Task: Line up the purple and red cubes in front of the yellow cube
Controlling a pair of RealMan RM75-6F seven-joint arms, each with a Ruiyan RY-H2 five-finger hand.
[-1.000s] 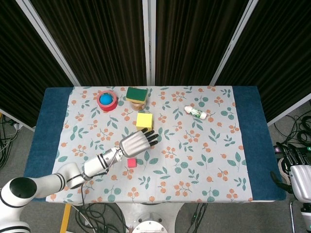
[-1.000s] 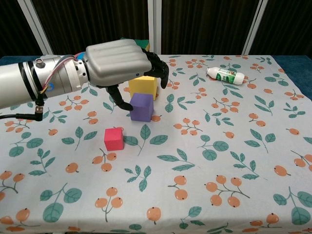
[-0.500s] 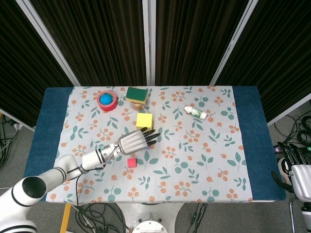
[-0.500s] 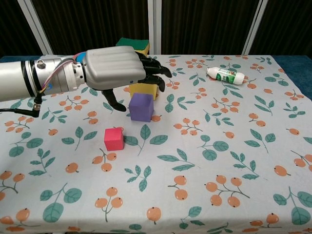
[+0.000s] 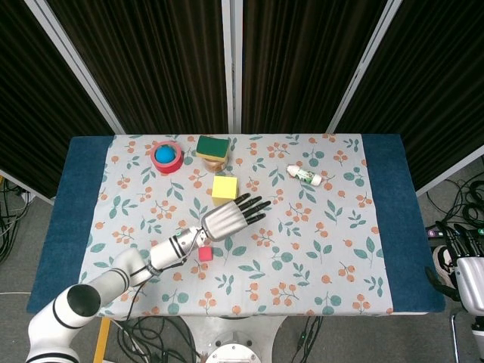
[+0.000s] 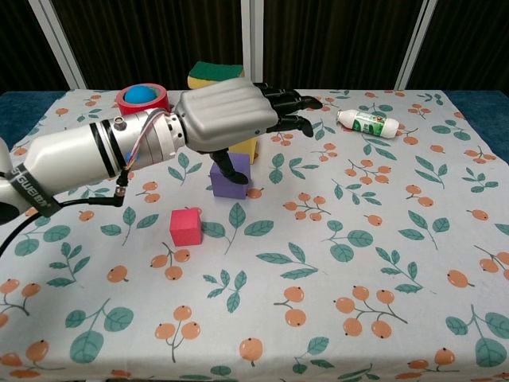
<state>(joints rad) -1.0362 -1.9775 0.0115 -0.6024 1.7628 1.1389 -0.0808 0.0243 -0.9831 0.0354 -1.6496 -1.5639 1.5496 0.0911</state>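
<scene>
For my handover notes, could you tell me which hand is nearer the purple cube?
Left. The left hand hovers directly over the purple cube; the right hand sits off the table's far right edge.

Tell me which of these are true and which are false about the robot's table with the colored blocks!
1. The left hand is above the purple cube with its fingers spread. True.
2. The red cube is stacked on top of the purple cube. False: it sits alone on the tablecloth, nearer the robot and to the left.
3. The purple cube sits in front of the yellow cube, on the robot's side of it. True.
4. The small white bottle stands upright. False: it lies on its side.
5. A blue ball sits inside the red ring. True.
6. The right hand is reaching over the cubes. False: it stays off the table's right edge.
</scene>
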